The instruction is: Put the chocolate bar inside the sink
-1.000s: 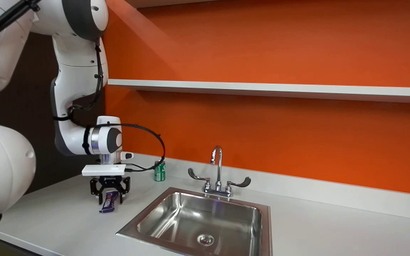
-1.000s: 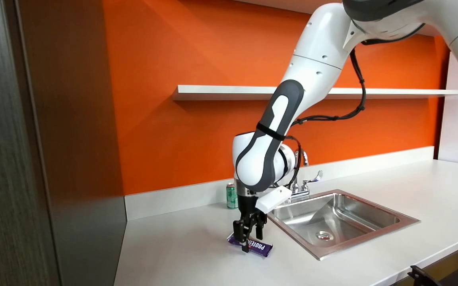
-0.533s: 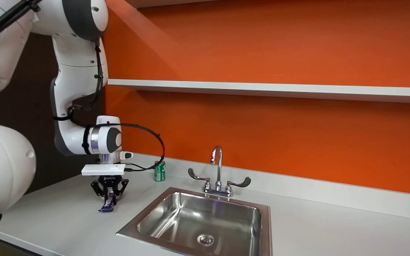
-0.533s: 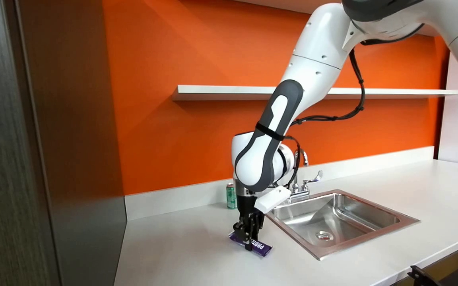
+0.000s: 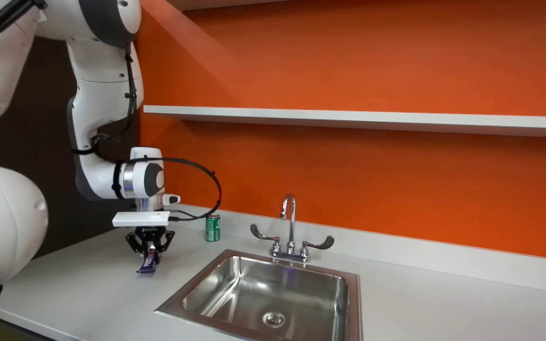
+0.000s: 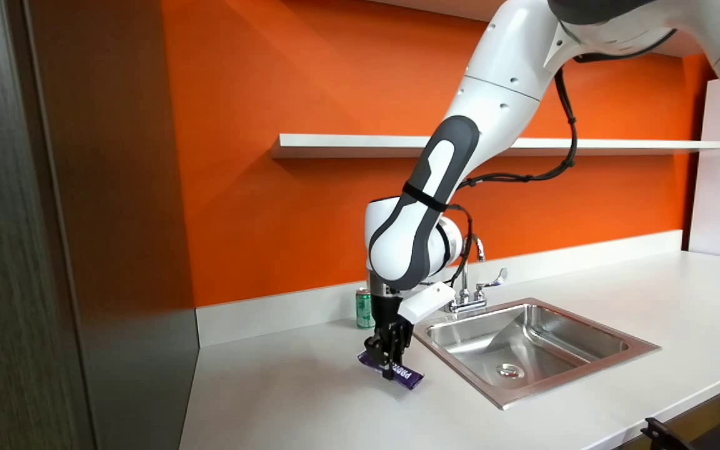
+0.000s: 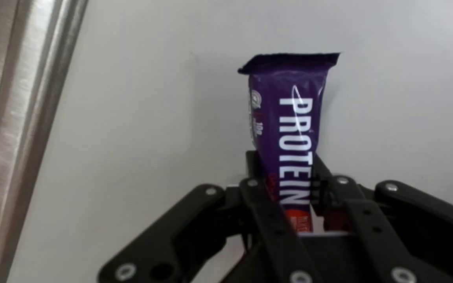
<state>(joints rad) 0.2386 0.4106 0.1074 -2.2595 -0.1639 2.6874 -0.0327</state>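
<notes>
The chocolate bar (image 7: 289, 102), in a purple wrapper lettered PROTEIN, is pinched between the fingers (image 7: 255, 163) of my gripper (image 7: 287, 167). In the wrist view its far end sticks out past the fingertips and its near end is partly covered by the finger links. My gripper (image 5: 151, 258) points down, and the bar (image 6: 407, 377) appears slightly above the counter, its outer end tilted downward. The stainless steel sink (image 5: 199, 279) lies to the right of the gripper in both exterior views. Its rim (image 7: 22, 137) crosses the left side of the wrist view.
A green can (image 5: 213, 228) stands near the backsplash, behind and to the side of the gripper. The chrome faucet (image 5: 292, 237) with two handles rises at the sink's back edge. A white shelf (image 5: 358, 118) runs along the orange wall. A dark panel (image 6: 110, 237) stands beside the counter.
The gripper's fingers have closed on the chocolate bar from both sides. In the last half second, gripper and bar have risen a little. The can and sink have stayed put.
</notes>
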